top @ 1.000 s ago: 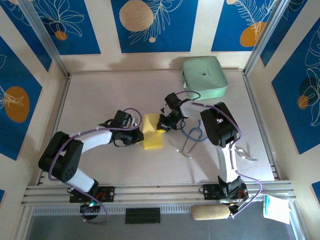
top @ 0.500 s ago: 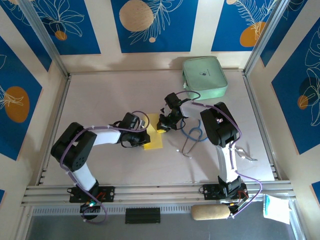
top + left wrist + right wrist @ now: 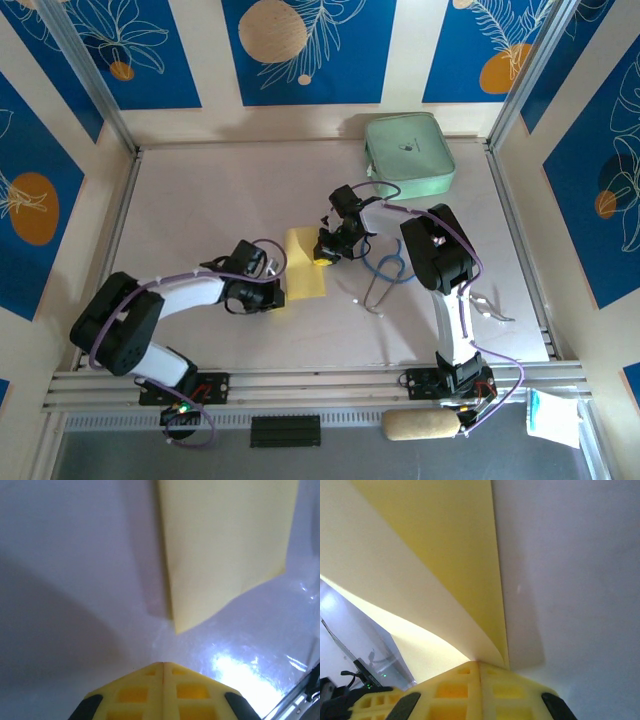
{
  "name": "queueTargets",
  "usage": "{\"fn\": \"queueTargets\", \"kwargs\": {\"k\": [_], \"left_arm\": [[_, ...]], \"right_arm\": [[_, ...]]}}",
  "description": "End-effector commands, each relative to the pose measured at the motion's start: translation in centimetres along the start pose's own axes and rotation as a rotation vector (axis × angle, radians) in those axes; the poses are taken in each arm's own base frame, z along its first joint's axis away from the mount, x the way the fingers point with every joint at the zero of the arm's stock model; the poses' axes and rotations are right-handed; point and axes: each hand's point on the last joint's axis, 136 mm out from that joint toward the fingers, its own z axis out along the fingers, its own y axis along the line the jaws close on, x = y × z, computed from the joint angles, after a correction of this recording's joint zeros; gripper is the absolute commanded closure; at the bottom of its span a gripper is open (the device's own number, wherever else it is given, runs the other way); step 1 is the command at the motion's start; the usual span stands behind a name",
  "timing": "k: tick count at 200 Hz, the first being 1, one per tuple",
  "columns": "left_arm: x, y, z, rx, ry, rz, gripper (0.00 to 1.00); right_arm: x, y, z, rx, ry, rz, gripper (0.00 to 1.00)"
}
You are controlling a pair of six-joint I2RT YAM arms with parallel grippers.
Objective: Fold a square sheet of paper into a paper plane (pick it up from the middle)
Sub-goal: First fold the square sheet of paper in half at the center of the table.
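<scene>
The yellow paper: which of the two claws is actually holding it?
The right gripper, shut on the edge of the yellow paper; the left gripper is shut on nothing, apart from it.

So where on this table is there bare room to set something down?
The far-left table, between the left rail and the mint-green case, is bare; so is the near strip between the left arm's base and the right arm's base. Crowded: the centre, where the left gripper, the right gripper pinching the square sheet of paper, and the blue cable sit together.

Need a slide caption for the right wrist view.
Right gripper shut on the edge of the yellow sheet, which curves up off the table.
</scene>
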Motion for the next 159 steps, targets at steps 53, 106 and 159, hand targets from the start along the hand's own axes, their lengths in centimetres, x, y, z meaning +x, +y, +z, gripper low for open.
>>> {"fn": "queueTargets", "kwargs": {"k": [53,106,159], "left_arm": [[-11.6,-5.8,-1.3,0.091,-0.255,0.037,0.95],[-13.7,-3.6,2.6,0.042,-0.217,-0.015,0.95],[-11.7,3.1,4.3,-0.033,-0.179,-0.141,0.96]], "right_arm": [[2.3,-11.3,3.2,0.393,0.064,0.126,0.98],[2.6,-11.5,3.1,0.406,0.072,0.124,0.98],[2.9,-12.3,3.0,0.438,0.077,0.121,0.98]]}}
